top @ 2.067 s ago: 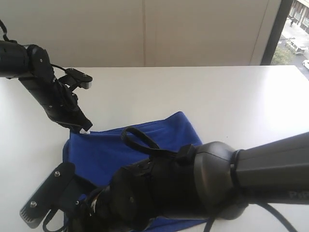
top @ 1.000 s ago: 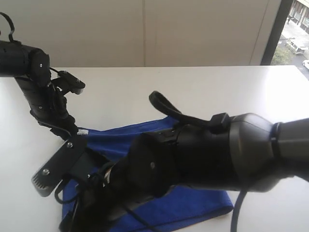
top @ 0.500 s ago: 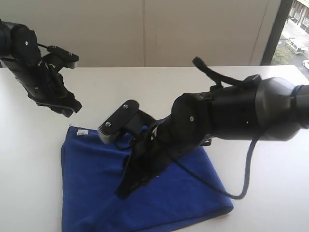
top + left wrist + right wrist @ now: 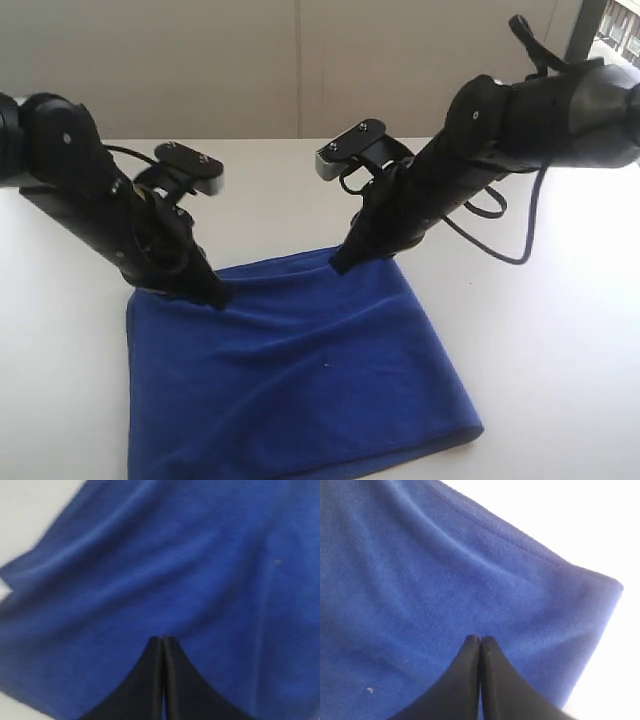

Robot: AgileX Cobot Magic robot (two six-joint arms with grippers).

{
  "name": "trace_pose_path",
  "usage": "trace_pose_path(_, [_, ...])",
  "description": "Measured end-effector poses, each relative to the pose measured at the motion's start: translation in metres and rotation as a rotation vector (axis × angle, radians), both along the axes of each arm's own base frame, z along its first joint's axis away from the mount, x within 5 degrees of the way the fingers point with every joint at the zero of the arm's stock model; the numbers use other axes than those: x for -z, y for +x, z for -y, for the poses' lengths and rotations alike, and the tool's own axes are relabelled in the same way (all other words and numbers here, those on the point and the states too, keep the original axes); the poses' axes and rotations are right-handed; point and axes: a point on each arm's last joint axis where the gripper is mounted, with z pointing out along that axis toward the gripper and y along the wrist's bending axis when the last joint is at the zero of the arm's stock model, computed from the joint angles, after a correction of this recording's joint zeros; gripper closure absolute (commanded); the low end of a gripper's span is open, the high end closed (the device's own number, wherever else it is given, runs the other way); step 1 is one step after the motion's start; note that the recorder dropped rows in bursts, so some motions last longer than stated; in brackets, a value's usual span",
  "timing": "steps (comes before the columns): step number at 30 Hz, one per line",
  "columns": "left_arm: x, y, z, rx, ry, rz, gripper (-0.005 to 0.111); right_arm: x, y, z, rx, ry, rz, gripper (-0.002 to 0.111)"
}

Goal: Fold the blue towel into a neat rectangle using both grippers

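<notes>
Cloth of a deep royal blue, the blue towel (image 4: 300, 380) lies doubled on the white desk (image 4: 560, 330), low and middle in the exterior view. It forms a rough, slightly skewed rectangle with a rounded fold along its near right edge. Its nap looks soft, shallow creases run down from the far edge, and one pale speck (image 4: 325, 365) sits near the middle. The left gripper (image 4: 212, 297) hovers over the left part of the towel and the right gripper (image 4: 338, 266) over the right part. In both wrist views the black fingers (image 4: 150, 680) are pressed tightly together over the cloth; whether any cloth is pinched between them cannot be told
</notes>
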Motion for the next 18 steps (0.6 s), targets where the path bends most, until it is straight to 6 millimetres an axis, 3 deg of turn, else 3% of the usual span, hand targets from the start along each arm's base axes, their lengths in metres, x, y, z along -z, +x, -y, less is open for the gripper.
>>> trace_pose_path(4, [0.009, -0.04, 0.023, 0.097, -0.016, -0.009, 0.107, 0.016, 0.026, 0.005, 0.01, 0.0, -0.008, 0.108])
trace_pose_path(7, [0.022, -0.061, 0.028, 0.115, -0.008, -0.027, 0.107, 0.03, 0.041, 0.004, 0.013, -0.003, -0.018, 0.108])
trace_pose_path(12, [0.045, -0.076, 0.02, 0.075, 0.01, -0.059, 0.107, 0.056, 0.062, 0.002, 0.02, -0.009, -0.039, 0.108])
trace_pose_path(18, [0.064, -0.087, 0.008, 0.038, 0.032, -0.076, 0.107, 0.072, 0.076, 0.0, 0.029, -0.012, -0.028, 0.108])
